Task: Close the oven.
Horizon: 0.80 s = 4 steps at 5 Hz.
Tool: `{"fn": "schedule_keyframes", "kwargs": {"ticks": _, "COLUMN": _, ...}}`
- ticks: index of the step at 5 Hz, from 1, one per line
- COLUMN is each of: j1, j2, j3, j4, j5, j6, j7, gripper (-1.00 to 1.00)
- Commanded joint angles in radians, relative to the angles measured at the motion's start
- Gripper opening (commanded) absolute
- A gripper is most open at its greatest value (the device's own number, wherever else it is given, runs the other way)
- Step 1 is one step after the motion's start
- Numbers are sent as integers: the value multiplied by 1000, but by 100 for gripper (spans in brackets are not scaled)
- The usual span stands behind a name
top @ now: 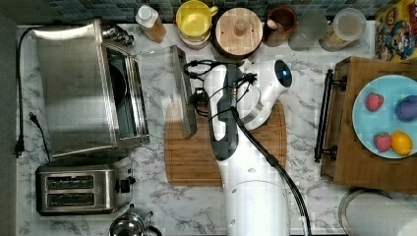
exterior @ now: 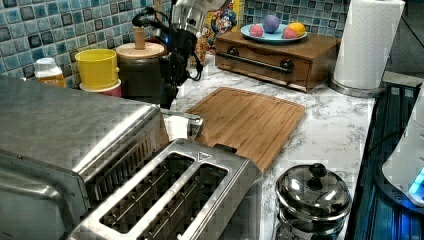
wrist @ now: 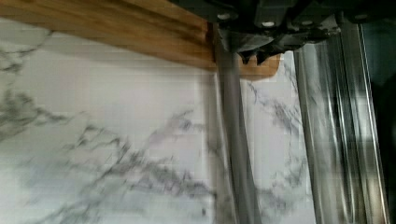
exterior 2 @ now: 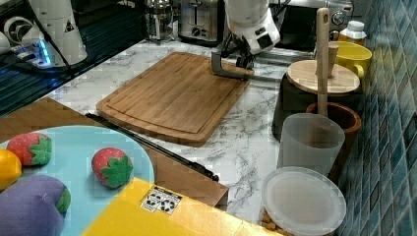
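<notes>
The oven [top: 74, 88] stands at the top view's left with its glass door [top: 160, 81] folded down flat over the counter. The door's steel bar handle [top: 187, 98] lies over the wooden cutting board's edge. My gripper [wrist: 252, 57] hangs just over this handle [wrist: 233, 140], its fingertips close together with nothing between them and the bar right beside them. In the right view the gripper [exterior 2: 240, 63] sits low against the handle [exterior 2: 227, 73]. In the left view the arm comes down behind the door's raised edge [exterior: 182, 120].
A two-slot toaster [top: 81, 189] sits beside the oven, with a steel kettle lid [exterior: 312, 190] nearby. The cutting board [top: 196, 157] lies under the arm. Jars and a yellow mug [top: 194, 19] line the back wall. A wooden box has a plate of fruit on top.
</notes>
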Motion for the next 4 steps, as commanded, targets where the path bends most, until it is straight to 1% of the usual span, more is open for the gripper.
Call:
{"fn": "schedule_keyframes", "kwargs": {"ticks": 1, "j1": -55, "j2": 34, "j3": 54, "j4": 165, "j5": 121, "j6": -38, "j7": -89, "gripper": -100}}
{"fn": "schedule_keyframes", "kwargs": {"ticks": 2, "j1": -64, "j2": 61, "j3": 58, "j4": 217, "j5": 171, "j6": -80, "j7": -116, "gripper": -100}}
{"fn": "schedule_keyframes", "kwargs": {"ticks": 3, "j1": -46, "j2": 122, "j3": 66, "j4": 292, "j5": 125, "j6": -158, "j7": -106, "gripper": -100}}
{"fn": "schedule_keyframes", "kwargs": {"ticks": 4, "j1": -31, "j2": 150, "j3": 83, "j4": 319, "j5": 117, "j6": -174, "j7": -108, "gripper": -100}}
